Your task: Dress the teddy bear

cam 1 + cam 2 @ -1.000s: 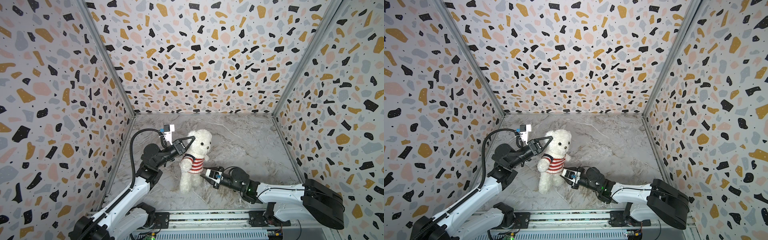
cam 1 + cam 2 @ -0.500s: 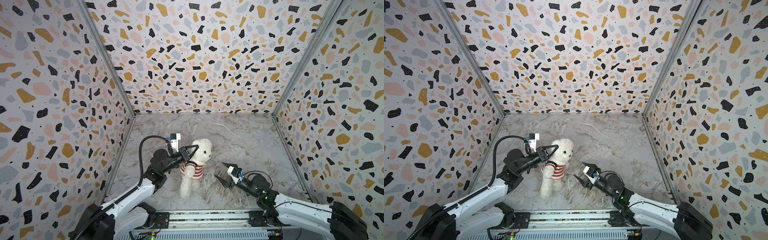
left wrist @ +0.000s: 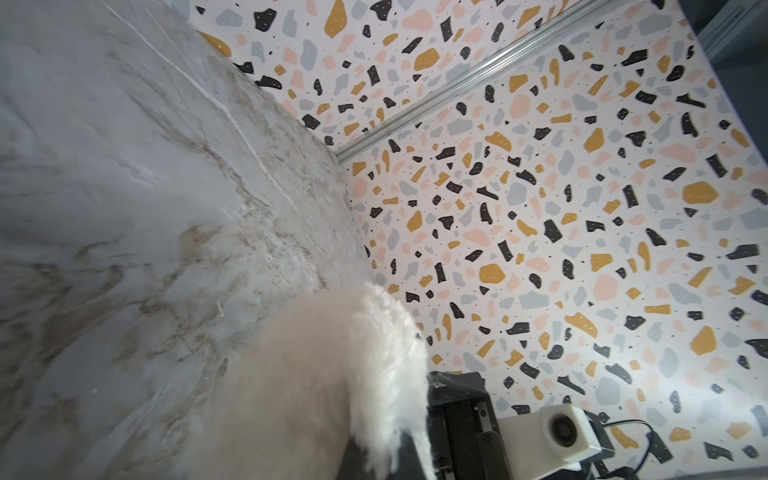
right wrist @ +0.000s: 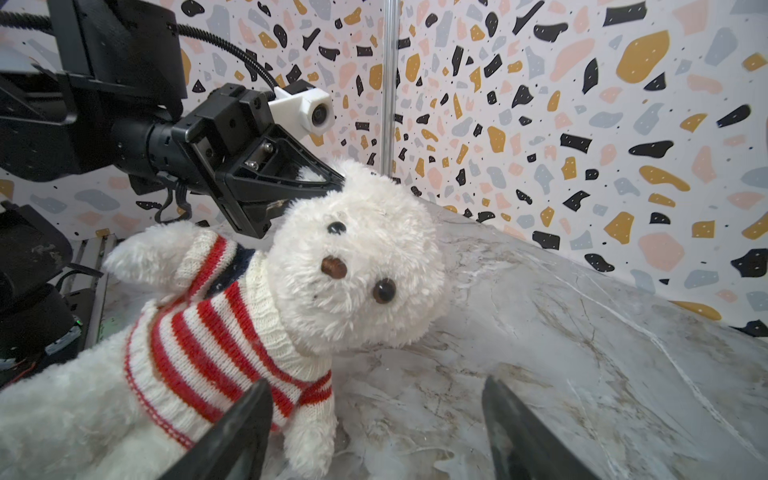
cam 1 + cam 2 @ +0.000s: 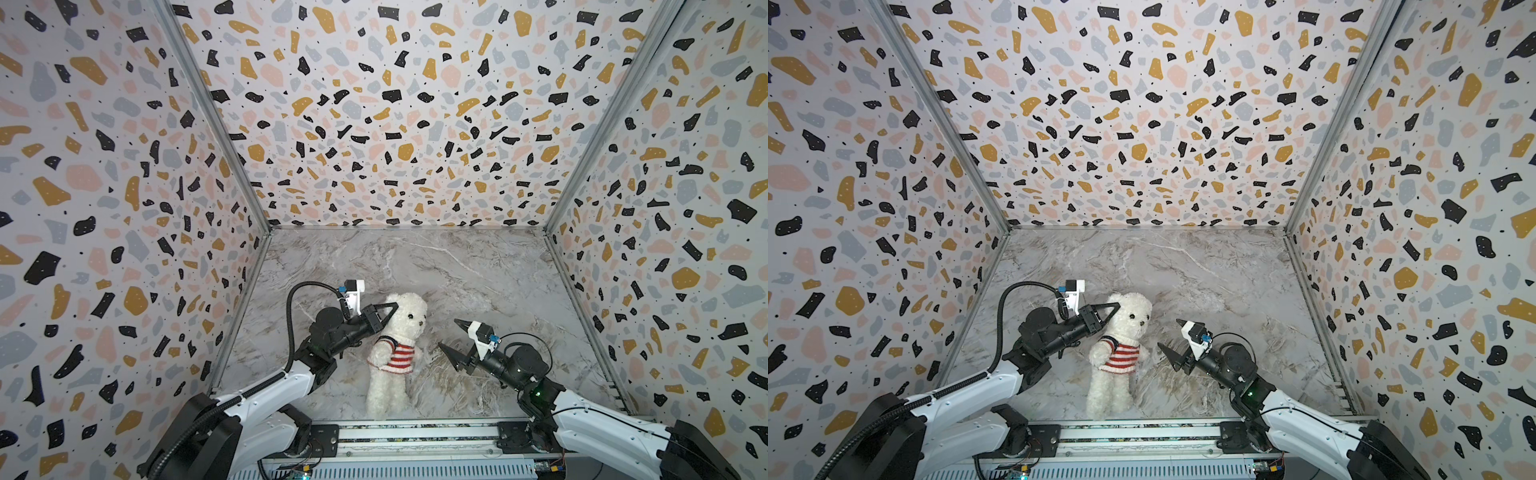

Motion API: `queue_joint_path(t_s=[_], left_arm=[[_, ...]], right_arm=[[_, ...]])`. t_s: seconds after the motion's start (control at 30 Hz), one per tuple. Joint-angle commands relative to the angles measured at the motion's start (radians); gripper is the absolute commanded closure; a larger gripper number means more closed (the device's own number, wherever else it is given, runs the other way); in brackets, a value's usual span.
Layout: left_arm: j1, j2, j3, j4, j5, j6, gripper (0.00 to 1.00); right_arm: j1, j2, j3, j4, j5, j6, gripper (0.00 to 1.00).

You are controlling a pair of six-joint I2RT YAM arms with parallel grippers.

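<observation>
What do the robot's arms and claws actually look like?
Both are white shells with black joints: left arm, right arm. The left gripper and right gripper are black, with pointed triangular fingers. A small white camera box sits by each. A ribbed black hose loops along the left arm; a thin black cable on the right.

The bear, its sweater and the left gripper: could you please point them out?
bear [image 5: 405, 322], a top view, on its head.
sweater [image 5: 397, 357], a top view, on the striped chest.
left gripper [image 4: 337, 183], right wrist view, at its fingertips.

Fluffy teddy bear [image 3: 332, 374] before marble table [image 3: 124, 187]
</observation>
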Motion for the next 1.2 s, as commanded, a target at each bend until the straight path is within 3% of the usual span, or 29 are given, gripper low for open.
queue_joint_path(t_s=[0.0,0.1,0.2,0.37,0.53,0.8,0.97,1.17], left_arm=[[0.067,-0.025,0.033,-0.074,0.010,0.125,1.00],[0.113,-0.010,0.033,-0.166,0.016,0.236,1.00],[0.139,0.017,0.030,-0.210,0.014,0.296,0.92],[0.146,0.026,0.046,-0.297,-0.043,0.377,0.68],[0.153,0.001,0.054,-0.387,-0.122,0.436,0.43],[0.160,-0.081,0.071,-0.534,-0.247,0.513,0.16],[0.164,-0.164,0.088,-0.632,-0.404,0.546,0.00],[0.186,-0.225,0.078,-0.659,-0.562,0.546,0.00]], right_arm=[[-0.003,0.020,0.029,0.015,-0.024,0.020,0.20],[-0.003,0.033,0.033,0.027,-0.026,0.019,0.20],[-0.003,0.038,0.038,0.027,-0.023,0.017,0.20],[-0.003,0.039,0.055,-0.009,0.008,0.015,0.19],[-0.012,0.057,0.079,-0.094,0.140,0.050,0.19],[-0.072,0.029,0.084,-0.180,0.252,0.126,0.18],[-0.150,-0.004,0.086,-0.252,0.293,0.170,0.16],[-0.259,-0.028,0.094,-0.305,0.303,0.192,0.12]])
